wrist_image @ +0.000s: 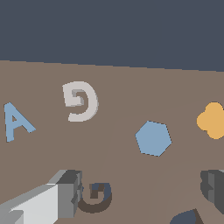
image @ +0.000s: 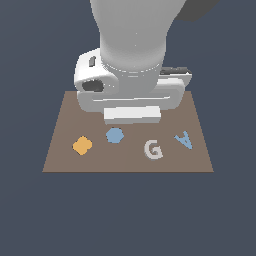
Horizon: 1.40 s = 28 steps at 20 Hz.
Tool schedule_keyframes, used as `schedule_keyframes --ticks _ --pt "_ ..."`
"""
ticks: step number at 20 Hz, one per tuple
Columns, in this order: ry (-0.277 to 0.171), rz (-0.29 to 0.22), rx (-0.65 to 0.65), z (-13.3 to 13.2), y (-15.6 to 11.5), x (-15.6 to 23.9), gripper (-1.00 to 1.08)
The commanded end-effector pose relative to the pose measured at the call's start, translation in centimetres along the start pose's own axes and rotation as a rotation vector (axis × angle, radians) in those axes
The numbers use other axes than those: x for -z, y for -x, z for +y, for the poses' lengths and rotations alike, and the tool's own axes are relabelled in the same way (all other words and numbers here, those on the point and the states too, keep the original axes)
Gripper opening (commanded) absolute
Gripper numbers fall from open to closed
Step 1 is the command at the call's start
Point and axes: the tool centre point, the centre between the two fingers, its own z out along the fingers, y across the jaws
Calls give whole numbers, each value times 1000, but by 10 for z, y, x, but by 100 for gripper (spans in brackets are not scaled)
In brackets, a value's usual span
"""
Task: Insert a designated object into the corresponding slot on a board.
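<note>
The white G block (image: 153,149) lies flat on the brown board (image: 125,164), toward the near edge, between a blue hexagon and a blue A. It also shows in the wrist view (wrist_image: 80,101). The dark G-shaped slot (wrist_image: 95,197) shows only in the wrist view, close beside one finger (wrist_image: 65,192); in the exterior view the arm hides it. My gripper (wrist_image: 140,192) is open and empty, its fingers wide apart. It hangs above the board behind the pieces, apart from the G block.
A blue hexagon (image: 114,135), an orange lobed piece (image: 82,145) and a blue A (image: 183,140) lie on the board near the G. Part of another dark cut-out (wrist_image: 186,216) shows by the other finger (wrist_image: 214,186). My arm's hand (image: 132,114) covers the board's back.
</note>
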Motion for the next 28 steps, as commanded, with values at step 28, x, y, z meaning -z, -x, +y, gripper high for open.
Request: schedule_keyframes --ticks 28 --pt "-9 -12 155 -64 -61 -89 100"
